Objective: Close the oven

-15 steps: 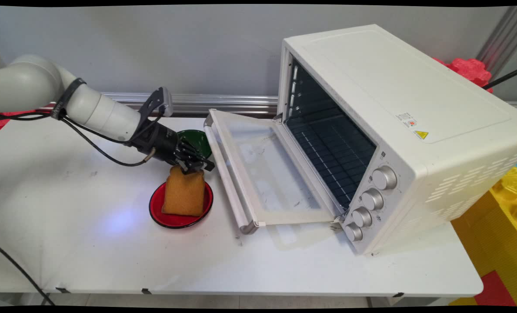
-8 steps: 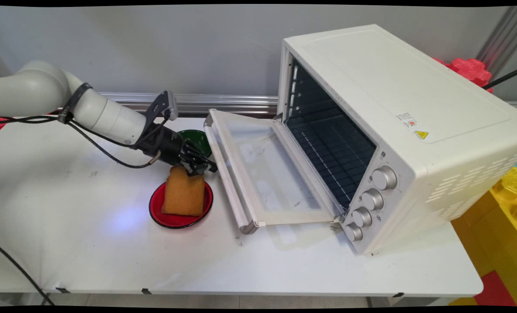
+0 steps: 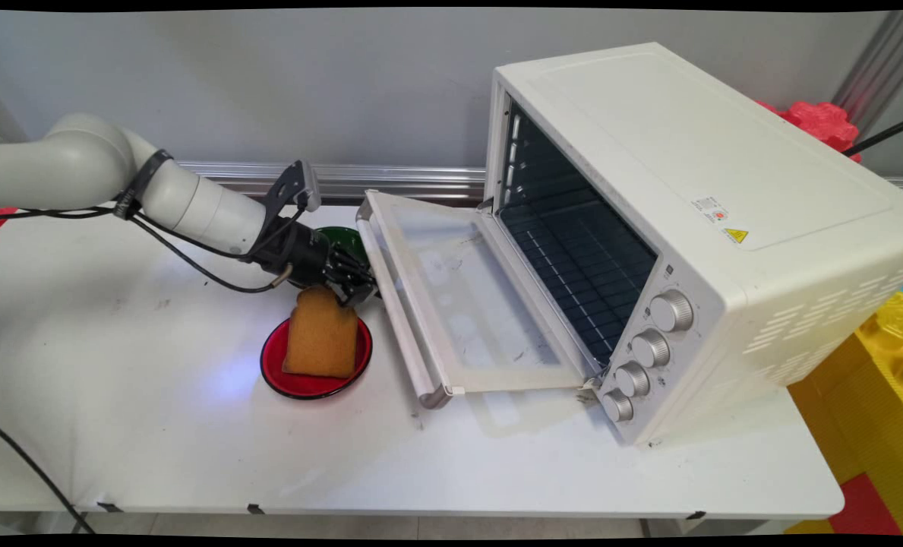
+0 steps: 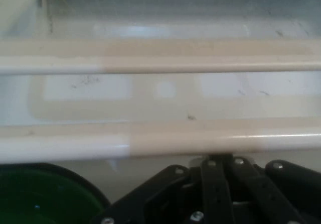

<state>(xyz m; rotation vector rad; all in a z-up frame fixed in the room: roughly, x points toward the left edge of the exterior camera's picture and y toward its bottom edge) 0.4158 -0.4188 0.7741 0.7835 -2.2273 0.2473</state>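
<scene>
Main view: gripper (image 3: 360,287) closed, empty, beside oven door handle (image 3: 390,300).

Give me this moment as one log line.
gripper: shut, empty | beside oven door handle, contact unclear | bread: on red plate | oven door: open | green bowl: behind gripper

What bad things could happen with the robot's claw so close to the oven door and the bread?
1. The gripper sits right beside the handle of the open oven door; it might bump it and jolt the oven.
2. The gripper hangs just over the bread standing on the red plate; a brush could tip it.
3. The green bowl lies close behind the gripper and could get nudged.
</scene>
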